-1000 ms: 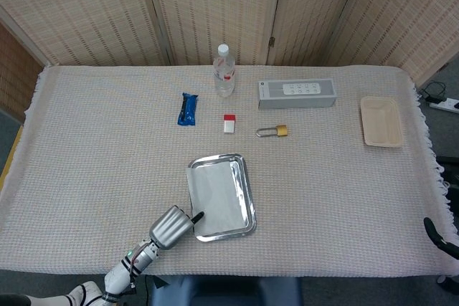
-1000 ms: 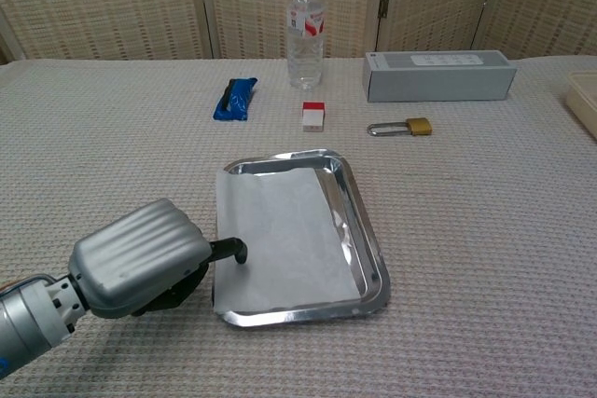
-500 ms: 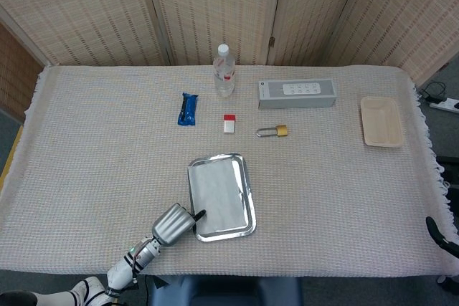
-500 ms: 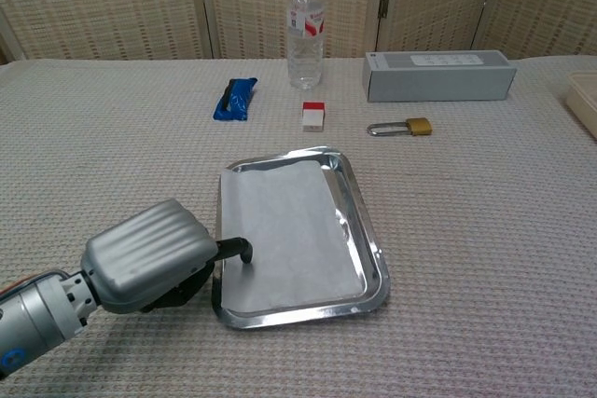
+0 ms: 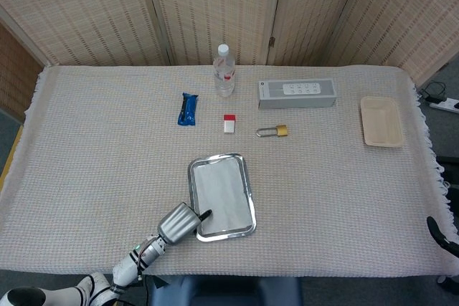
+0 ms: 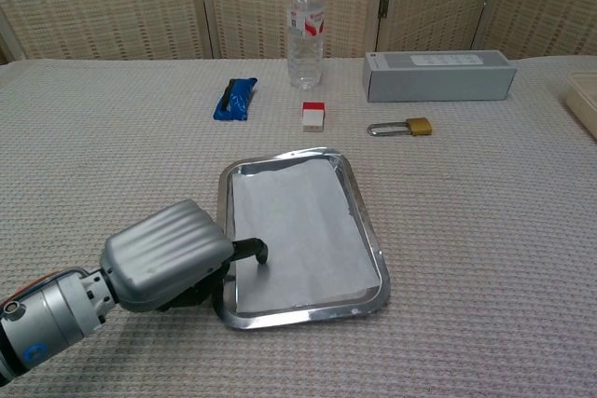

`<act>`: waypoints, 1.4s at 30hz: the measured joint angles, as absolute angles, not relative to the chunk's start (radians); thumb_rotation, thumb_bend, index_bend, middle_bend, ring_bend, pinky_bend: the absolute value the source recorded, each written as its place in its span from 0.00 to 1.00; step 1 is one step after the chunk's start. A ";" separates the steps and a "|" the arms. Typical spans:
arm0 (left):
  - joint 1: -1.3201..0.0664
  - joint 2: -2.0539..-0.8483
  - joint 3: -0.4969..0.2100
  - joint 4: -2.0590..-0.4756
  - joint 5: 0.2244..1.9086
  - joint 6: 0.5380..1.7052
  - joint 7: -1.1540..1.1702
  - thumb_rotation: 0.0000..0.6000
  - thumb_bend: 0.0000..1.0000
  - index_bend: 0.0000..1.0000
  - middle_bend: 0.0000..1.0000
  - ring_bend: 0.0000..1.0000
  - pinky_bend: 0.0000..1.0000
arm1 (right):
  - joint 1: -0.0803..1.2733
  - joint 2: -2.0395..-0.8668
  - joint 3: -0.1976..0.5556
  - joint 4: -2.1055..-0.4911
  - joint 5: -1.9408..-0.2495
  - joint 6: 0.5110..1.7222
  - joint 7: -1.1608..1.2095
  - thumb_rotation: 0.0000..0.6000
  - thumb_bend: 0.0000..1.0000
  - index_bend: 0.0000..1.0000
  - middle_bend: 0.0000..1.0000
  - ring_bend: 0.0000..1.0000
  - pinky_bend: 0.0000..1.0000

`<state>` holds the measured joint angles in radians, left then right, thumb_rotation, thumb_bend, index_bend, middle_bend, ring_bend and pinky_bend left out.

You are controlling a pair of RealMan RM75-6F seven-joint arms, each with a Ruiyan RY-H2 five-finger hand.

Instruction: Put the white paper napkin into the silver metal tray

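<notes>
The white paper napkin [image 5: 221, 191] [image 6: 298, 230] lies flat inside the silver metal tray [image 5: 250, 191] [image 6: 368, 230], near the table's front edge. My left hand [image 5: 179, 221] [image 6: 168, 251] sits at the tray's near left corner with its grey back facing up. One black fingertip [image 6: 258, 251] reaches over the rim and presses on the napkin's near left part. The other fingers are curled under the hand and mostly hidden. My right hand shows only in part, in the head view.
Behind the tray lie a blue wrapper [image 5: 187, 108], a small red-and-white block [image 5: 229, 122], a brass padlock [image 5: 272, 131], a water bottle [image 5: 224, 71] and a long grey box [image 5: 297, 93]. A beige tray [image 5: 381, 121] sits far right. My right hand [image 5: 439, 234] pokes in at the right edge.
My left hand has slid to the right with its fingertip on the napkin. The napkin, which overhung the tray's left rim, now lies fully inside the tray.
</notes>
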<state>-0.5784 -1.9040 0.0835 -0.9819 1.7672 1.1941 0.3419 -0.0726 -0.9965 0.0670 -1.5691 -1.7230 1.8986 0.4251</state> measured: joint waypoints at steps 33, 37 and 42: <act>-0.496 -1.744 0.092 -1.183 1.816 1.428 0.420 1.00 0.69 0.25 0.97 0.90 1.00 | -0.071 -1.019 0.033 -1.582 -1.806 1.894 0.323 1.00 0.40 0.00 0.00 0.00 0.00; -0.415 -1.679 0.095 -1.234 1.781 1.518 0.413 1.00 0.48 0.19 0.63 0.50 0.56 | -0.064 -1.017 0.029 -1.587 -1.792 1.863 0.321 1.00 0.40 0.00 0.00 0.00 0.00; -0.302 -1.545 0.095 -1.283 1.744 1.680 0.357 1.00 0.38 0.23 0.43 0.32 0.41 | -0.040 -0.991 -0.002 -1.613 -1.785 1.755 0.329 1.00 0.40 0.00 0.00 0.00 0.00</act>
